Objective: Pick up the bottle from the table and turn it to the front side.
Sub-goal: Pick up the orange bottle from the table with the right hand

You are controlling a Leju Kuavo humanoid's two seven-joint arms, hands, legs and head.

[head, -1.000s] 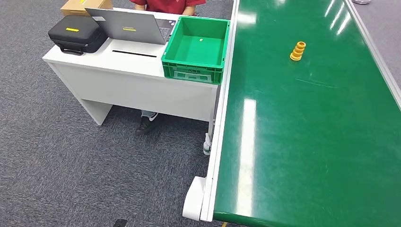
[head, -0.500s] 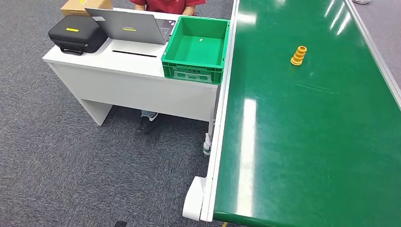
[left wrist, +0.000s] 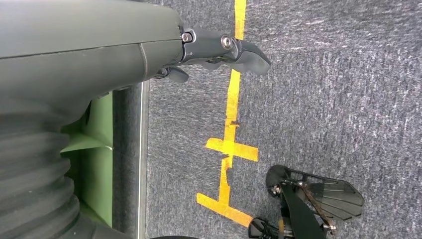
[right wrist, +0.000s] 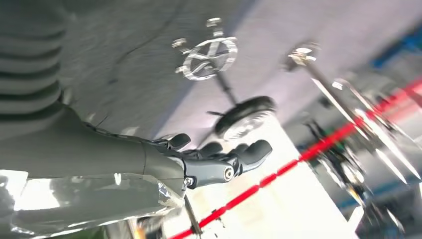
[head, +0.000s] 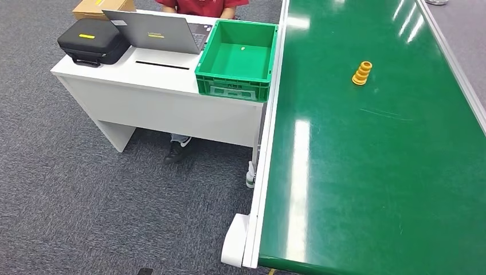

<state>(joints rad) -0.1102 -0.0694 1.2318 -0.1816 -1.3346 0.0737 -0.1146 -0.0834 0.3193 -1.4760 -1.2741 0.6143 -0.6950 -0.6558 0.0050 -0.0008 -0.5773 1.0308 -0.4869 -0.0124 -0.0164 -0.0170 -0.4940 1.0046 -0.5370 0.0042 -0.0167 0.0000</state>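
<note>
The bottle (head: 361,73) is small, yellow and ribbed, and it stands upright alone on the far right part of the green belt (head: 367,172). My left hand (left wrist: 219,50) hangs over grey carpet beside the belt's edge, fingers apart, holding nothing. My right hand (right wrist: 219,159) also hangs low over the floor with its fingers loosely extended and nothing in them; that view is blurred. Both hands are far from the bottle.
A white desk (head: 143,71) stands left of the belt, bearing a green crate (head: 238,54), a laptop (head: 157,31), a black case (head: 91,41) and a cardboard box (head: 94,7). A person in red (head: 200,6) sits behind it. Yellow tape (left wrist: 231,144) marks the carpet.
The bottle has come a little nearer to me along the belt. The desk and the things on it have stayed put.
</note>
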